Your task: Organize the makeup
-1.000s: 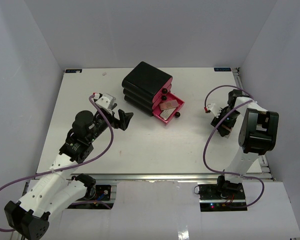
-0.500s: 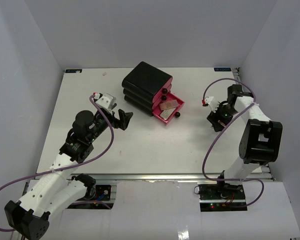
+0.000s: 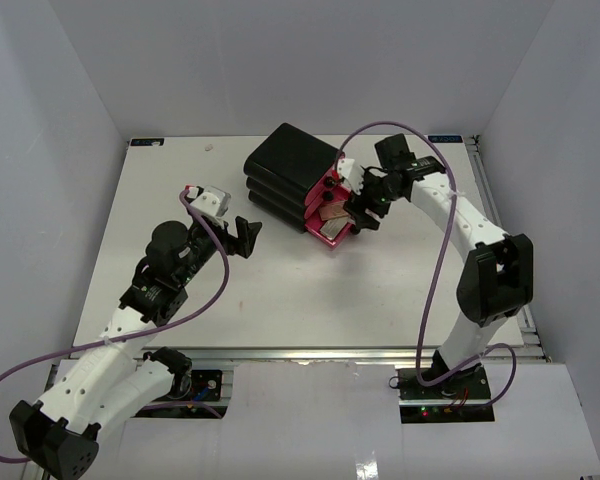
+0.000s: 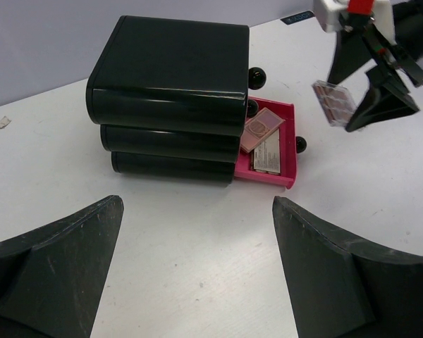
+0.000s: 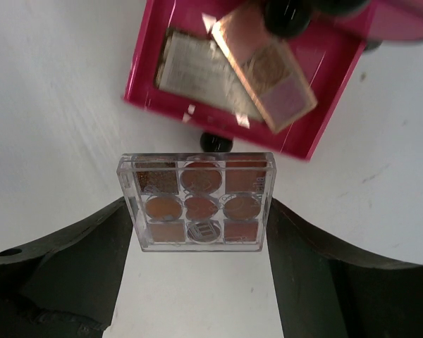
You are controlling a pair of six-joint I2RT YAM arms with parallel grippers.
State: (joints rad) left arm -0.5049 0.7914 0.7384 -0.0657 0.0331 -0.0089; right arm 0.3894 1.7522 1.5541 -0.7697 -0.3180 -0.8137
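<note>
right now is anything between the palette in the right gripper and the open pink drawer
Nothing visible blocks it. The right gripper holds the clear palette near the front of the pink drawer. Two flat items lie inside, covering much of its floor.

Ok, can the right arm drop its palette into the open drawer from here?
Probably yes: the right gripper holds the palette close by the drawer, nothing between; two items already lie inside.
</note>
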